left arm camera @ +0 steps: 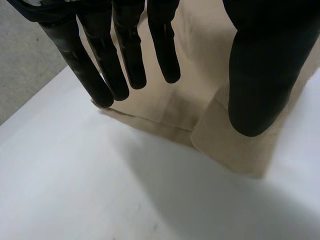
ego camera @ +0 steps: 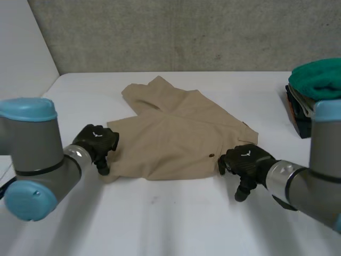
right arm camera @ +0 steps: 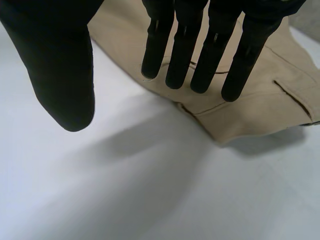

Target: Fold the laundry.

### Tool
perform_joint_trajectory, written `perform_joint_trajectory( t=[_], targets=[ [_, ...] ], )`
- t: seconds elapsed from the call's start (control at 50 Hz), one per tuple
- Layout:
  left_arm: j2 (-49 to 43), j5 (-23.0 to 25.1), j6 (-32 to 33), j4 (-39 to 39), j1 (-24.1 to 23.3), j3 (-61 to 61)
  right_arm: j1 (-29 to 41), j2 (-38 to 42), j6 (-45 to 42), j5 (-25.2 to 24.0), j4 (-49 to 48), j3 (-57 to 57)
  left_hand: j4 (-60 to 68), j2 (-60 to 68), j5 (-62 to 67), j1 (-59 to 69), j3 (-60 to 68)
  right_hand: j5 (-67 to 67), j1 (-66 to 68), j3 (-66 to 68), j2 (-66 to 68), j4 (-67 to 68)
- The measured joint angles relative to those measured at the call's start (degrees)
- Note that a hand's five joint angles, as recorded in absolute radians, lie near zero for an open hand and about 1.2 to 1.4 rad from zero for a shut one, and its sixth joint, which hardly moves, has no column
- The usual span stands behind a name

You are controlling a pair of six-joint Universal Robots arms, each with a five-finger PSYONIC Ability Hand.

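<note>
head view: bare white table (ego camera: 160,218) lies nearest. just past it, the left hand (ego camera: 97,140) hangs over the near left corner of the tan shorts (ego camera: 170,138), its fingers straight and spread from the thumb, pinching nothing. the right hand (ego camera: 244,160) is at the near right edge, fingers straight too, thumb held wide, holding nothing. the shorts lie flat mid-table, folded over themselves, with a dark button (ego camera: 212,156) near the right hand and one leg pointing away. at the far right a green cloth (ego camera: 317,80) tops a stack of dark folded things (ego camera: 298,114). a grey wall (ego camera: 186,32) stands behind.
</note>
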Motion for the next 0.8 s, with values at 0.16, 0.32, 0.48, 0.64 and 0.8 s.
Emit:
perform_joint_trajectory(
  t=[0.16, 0.32, 0.48, 0.64, 0.8],
  targets=[
    [-8.06, -1.20, 1.76, -0.28, -1.44, 6.92, 1.28, 6.69, -0.21, 4.04, -14.08, -1.43, 1.10, 1.21, 1.13, 0.52, 1.23, -5.96, -4.41, -4.66, -5.98, -5.28],
    [-11.14, -3.67, 1.85, -0.99, -2.34, 12.55, 2.82, 13.02, -0.12, 5.28, -16.31, -8.40, 1.35, 1.43, 1.33, 1.03, 1.45, -5.92, -4.41, -4.66, -5.98, -5.28],
    [-11.38, -4.81, 1.61, -1.93, -2.34, 15.00, 4.02, 17.49, 0.06, 5.85, -16.06, -13.80, -4.69, -3.77, -4.86, -3.93, -3.61, -4.88, -4.41, -4.66, -5.96, -5.18],
    [-5.55, -4.21, -1.08, -6.17, -1.90, 13.02, 4.73, 20.29, -0.10, 6.76, -17.39, -17.74, -5.53, -4.87, -5.85, -4.16, -4.33, 2.66, -1.22, 1.88, 1.04, 1.70],
    [0.42, -1.71, -5.79, -9.60, -1.71, 10.14, 4.93, 22.50, -0.67, 7.07, -19.20, -20.26, -8.49, -7.36, -8.52, -7.20, -7.40, 4.46, -1.13, 3.74, 2.81, 3.41]
  ],
)
